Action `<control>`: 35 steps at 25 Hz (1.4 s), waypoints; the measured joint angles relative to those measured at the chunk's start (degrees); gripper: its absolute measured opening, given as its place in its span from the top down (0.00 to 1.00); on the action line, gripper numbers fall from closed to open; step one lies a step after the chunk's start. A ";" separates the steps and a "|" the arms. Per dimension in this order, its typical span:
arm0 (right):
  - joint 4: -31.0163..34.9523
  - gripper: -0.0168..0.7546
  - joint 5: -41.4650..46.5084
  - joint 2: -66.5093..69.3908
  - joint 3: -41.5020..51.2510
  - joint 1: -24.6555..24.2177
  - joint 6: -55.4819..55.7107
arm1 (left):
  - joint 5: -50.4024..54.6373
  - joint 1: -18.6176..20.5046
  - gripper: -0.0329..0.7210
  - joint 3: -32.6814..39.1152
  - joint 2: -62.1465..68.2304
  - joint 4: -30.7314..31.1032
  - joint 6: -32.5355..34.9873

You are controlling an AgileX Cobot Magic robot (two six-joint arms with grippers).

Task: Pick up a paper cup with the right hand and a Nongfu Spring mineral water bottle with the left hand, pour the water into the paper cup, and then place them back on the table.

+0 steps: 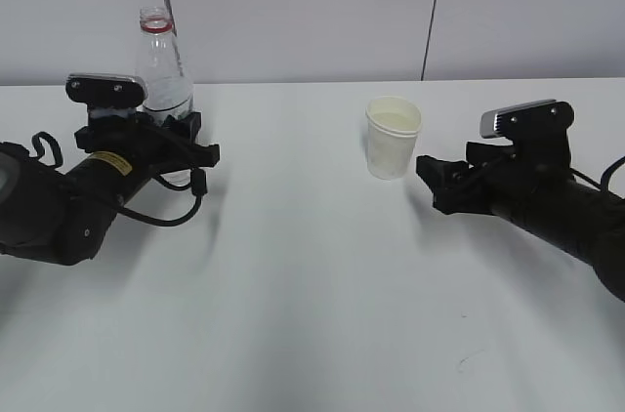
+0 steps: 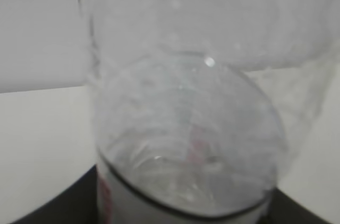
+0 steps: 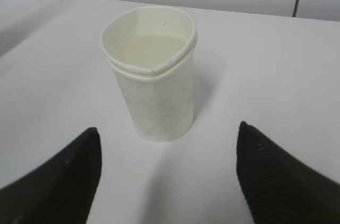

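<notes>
The Nongfu Spring mineral water bottle (image 1: 164, 70) stands upright at the back left of the table (image 1: 312, 285), uncapped, with a red neck ring. My left gripper (image 1: 201, 137) is shut on its lower body. In the left wrist view the bottle (image 2: 186, 128) fills the frame, and the gripper (image 2: 186, 181) shows only as dark fingers touching its sides at the bottom corners. The paper cup (image 1: 393, 139) stands alone right of centre. Its rim is dented and water (image 3: 154, 46) shows inside the cup (image 3: 156, 91). My right gripper (image 1: 430, 183) is open and empty, a short way right of the cup (image 3: 169, 131).
A plain grey-white wall runs behind the table's far edge, close behind the bottle. A small dark mark (image 1: 467, 361) lies on the table at the front right.
</notes>
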 joint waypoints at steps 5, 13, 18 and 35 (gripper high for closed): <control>0.28 0.21 0.00 0.00 0.00 0.00 -0.58 | 0.21 0.00 0.34 0.00 -0.01 0.38 0.00; 0.28 0.21 0.00 0.00 0.00 0.00 -0.70 | 1.92 0.00 0.23 0.42 -1.53 0.64 0.00; 0.28 0.21 0.26 -0.13 0.00 0.00 -0.74 | 3.57 0.00 0.23 1.88 -4.64 0.70 0.60; 0.17 0.22 17.35 -11.60 0.13 0.00 -0.95 | 7.81 0.00 0.23 9.16 -16.06 0.65 1.76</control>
